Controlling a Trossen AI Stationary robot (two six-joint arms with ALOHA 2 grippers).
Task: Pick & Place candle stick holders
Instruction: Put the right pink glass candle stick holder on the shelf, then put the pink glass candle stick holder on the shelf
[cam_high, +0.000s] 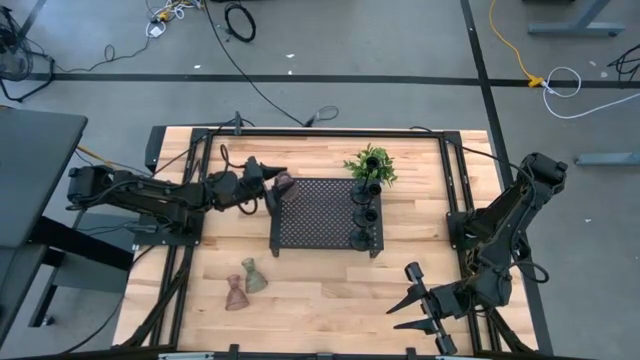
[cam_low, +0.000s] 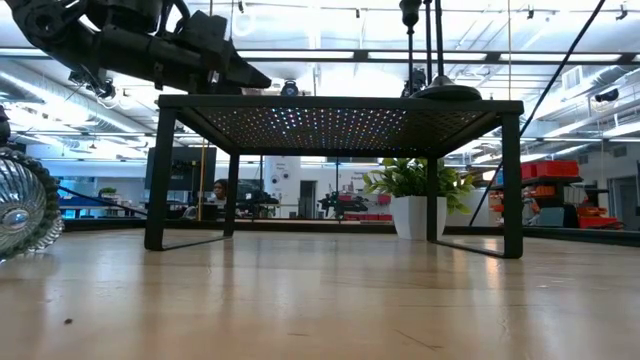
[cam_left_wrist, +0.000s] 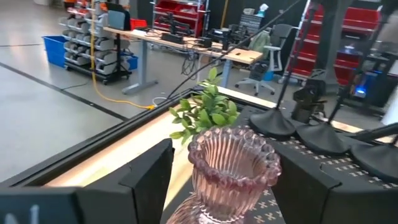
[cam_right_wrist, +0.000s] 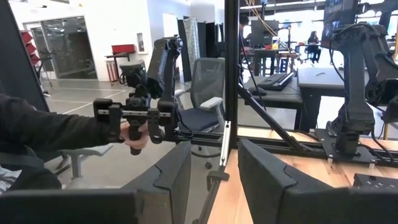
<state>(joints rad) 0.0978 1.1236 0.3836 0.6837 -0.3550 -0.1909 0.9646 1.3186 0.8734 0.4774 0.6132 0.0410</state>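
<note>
1. The left gripper (cam_high: 277, 181) is over the left end of the black perforated tray (cam_high: 320, 213), near its far corner. A pink ribbed glass holder (cam_left_wrist: 233, 169) stands upright between its two dark fingers (cam_left_wrist: 149, 180). A gap shows on each side of the glass, so the jaws are parted and not pressing on it.
2. The right gripper (cam_high: 420, 305) hangs over the front right part of the wooden table (cam_high: 330, 300), well away from the tray. Its jaws are parted and hold nothing.
3. Three black holders (cam_high: 364, 212) stand in a row along the right end of the tray, thin stems rising from round bases.
4. A small green plant (cam_high: 371, 165) in a pot sits just beyond that row, at the tray's far right corner.
5. Two more glass holders lie on the table in front of the tray, toward the left: a brownish one (cam_high: 235, 294) and a greenish one (cam_high: 253, 277), just beside each other.
6. In the right wrist view, a person's hand (cam_right_wrist: 135, 138) beyond the table holds a control handle.
</note>
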